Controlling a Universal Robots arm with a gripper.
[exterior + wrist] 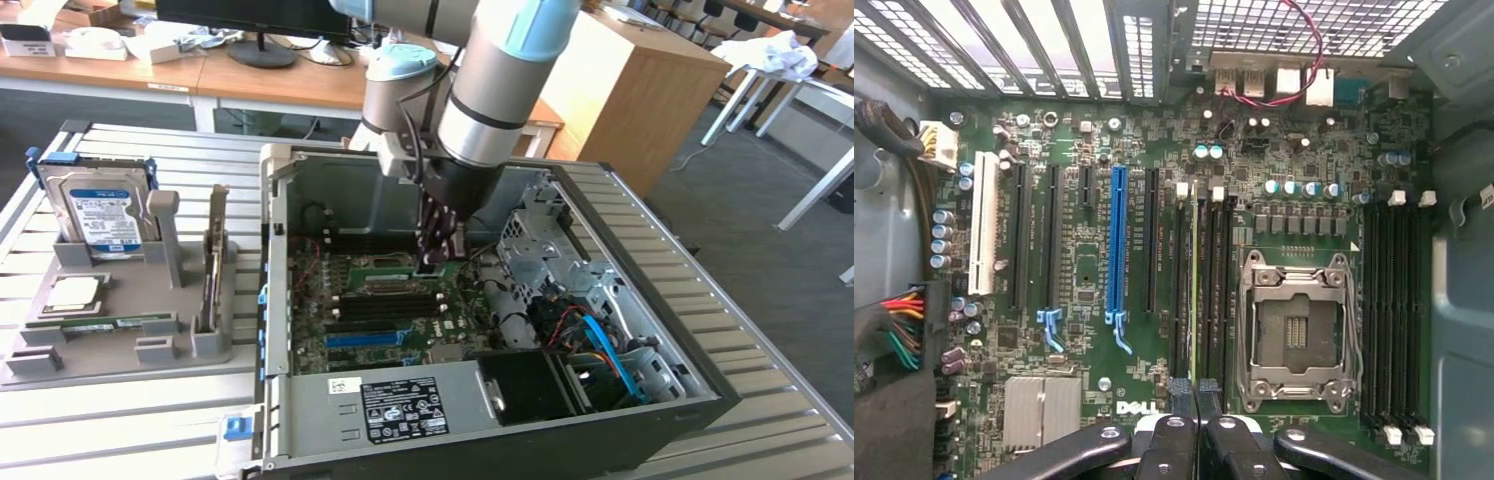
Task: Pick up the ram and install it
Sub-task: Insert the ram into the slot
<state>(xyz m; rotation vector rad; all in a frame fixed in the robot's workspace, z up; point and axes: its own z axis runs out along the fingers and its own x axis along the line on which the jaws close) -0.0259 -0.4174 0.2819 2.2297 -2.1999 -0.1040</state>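
Pincer (pixel 1195 392) clenched on the ram (pixel 1194 280), which hangs edge-on straight beneath it over the memory slots (pixel 1215 280) beside the CPU socket (pixel 1294 330): hold it parallel and press down evenly.

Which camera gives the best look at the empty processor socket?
The wrist view: the processor socket lies face-on, its metal frame and empty middle plain. The exterior view shows it small, slanted and dark.
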